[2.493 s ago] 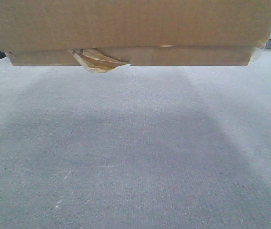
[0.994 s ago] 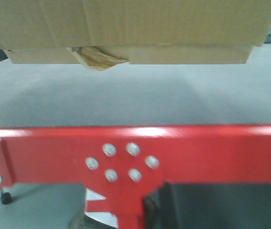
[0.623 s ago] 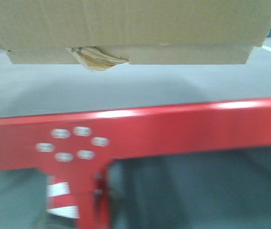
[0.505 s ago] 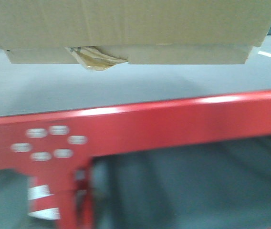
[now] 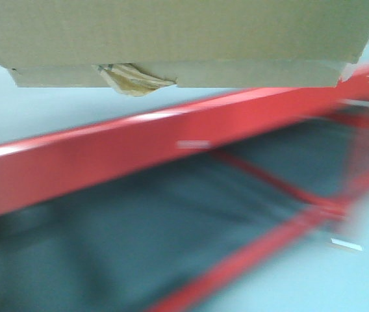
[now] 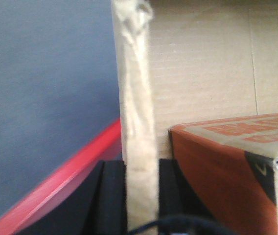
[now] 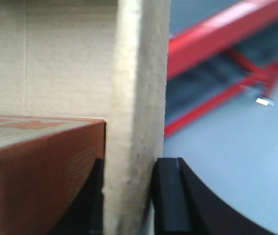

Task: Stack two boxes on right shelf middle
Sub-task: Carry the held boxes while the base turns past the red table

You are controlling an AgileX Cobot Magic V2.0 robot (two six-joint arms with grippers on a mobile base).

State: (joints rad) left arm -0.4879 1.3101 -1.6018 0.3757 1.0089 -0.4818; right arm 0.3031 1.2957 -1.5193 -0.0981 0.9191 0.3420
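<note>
Since the view half a second earlier, the red beam [image 5: 106, 156] has swung from nearly level to a steep slant rising to the right, and its bolted plate and upright have passed out of sight. The cardboard box [image 5: 178, 32] has kept its place across the top of the front view. The box is carried off the ground, with its stepped lower front edge above the beam. At the right the beam's far end meets the box's lower corner in the picture, but the blur hides any clearance there. The grey top of the red-framed table is seen between the box and the beam at the left, and open grey floor at the lower right. A dark deck [image 5: 139, 221] lies below the beam and is crossed by thin red rails [image 5: 282, 188]. The left gripper [image 6: 140, 186] is closed on the box's left wall edge, one black finger [image 6: 112, 196] pressed to each face. The right gripper [image 7: 129, 196] is clamped on the right wall edge in the same way, with its fingers [image 7: 168, 196] tight against the board. Inside the box an orange-printed carton [image 6: 217, 171] stands just beside the left wall, and another orange-printed face lies against the right wall in the right wrist view. Whether these belong to one carton cannot be told. Counted: one cardboard box, one tape tuft [image 5: 132, 79] hanging from its lower edge, two grippers with two fingers each, one broad red beam and at least two thin rails.
</note>
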